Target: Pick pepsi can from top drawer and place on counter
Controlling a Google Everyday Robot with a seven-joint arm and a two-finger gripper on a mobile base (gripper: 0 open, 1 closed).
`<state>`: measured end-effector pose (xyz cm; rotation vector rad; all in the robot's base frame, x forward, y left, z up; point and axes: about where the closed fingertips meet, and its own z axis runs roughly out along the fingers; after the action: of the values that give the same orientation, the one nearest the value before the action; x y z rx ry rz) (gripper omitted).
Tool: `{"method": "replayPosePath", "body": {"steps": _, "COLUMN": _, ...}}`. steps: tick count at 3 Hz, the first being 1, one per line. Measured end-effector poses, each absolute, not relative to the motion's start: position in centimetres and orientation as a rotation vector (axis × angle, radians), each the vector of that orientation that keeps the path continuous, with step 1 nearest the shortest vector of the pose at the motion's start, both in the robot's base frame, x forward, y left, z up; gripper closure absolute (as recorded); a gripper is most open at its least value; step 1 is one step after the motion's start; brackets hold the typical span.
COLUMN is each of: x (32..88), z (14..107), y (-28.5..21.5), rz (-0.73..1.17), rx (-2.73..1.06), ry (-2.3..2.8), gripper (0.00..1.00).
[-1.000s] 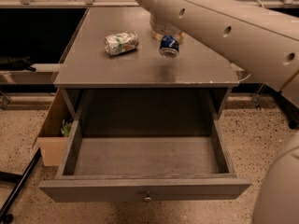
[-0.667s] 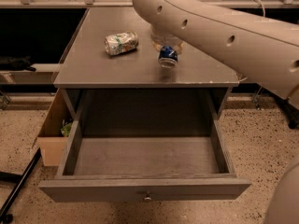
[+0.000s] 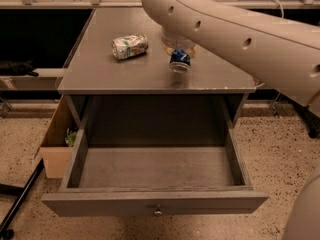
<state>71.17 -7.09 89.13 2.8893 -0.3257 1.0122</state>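
The pepsi can (image 3: 179,59), blue with a silver end toward me, hangs tilted at the counter (image 3: 100,66) surface, right of centre. My gripper (image 3: 178,47) comes down from under the big white arm and is starting to open at the can's top; the arm hides most of it. Below, the top drawer (image 3: 155,202) is pulled fully out, and its inside shows only bare grey wood.
A crushed silver-green can (image 3: 129,46) lies on the counter, left of the pepsi can. A brown cardboard box (image 3: 54,146) stands on the floor against the cabinet's left side. The white arm (image 3: 240,39) spans the upper right. A black rod (image 3: 20,204) lies at the lower left.
The gripper has lowered the pepsi can toward the counter top over the last second, with the arm swinging slightly forward. The crushed can and drawer have not moved.
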Motion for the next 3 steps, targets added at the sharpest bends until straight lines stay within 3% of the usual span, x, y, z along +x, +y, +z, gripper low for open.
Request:
{"method": "replayPosePath", "body": {"steps": 1, "x": 71.17, "z": 89.13, "y": -7.09, "rz": 1.012, "rx": 2.889, "ry": -0.326, "gripper": 0.54}}
{"method": "replayPosePath", "body": {"steps": 2, "x": 71.17, "z": 89.13, "y": -7.09, "rz": 1.012, "rx": 2.889, "ry": -0.326, "gripper": 0.31}}
{"method": "replayPosePath", "body": {"steps": 3, "x": 71.17, "z": 89.13, "y": -7.1, "rz": 1.012, "rx": 2.889, "ry": -0.326, "gripper": 0.0}}
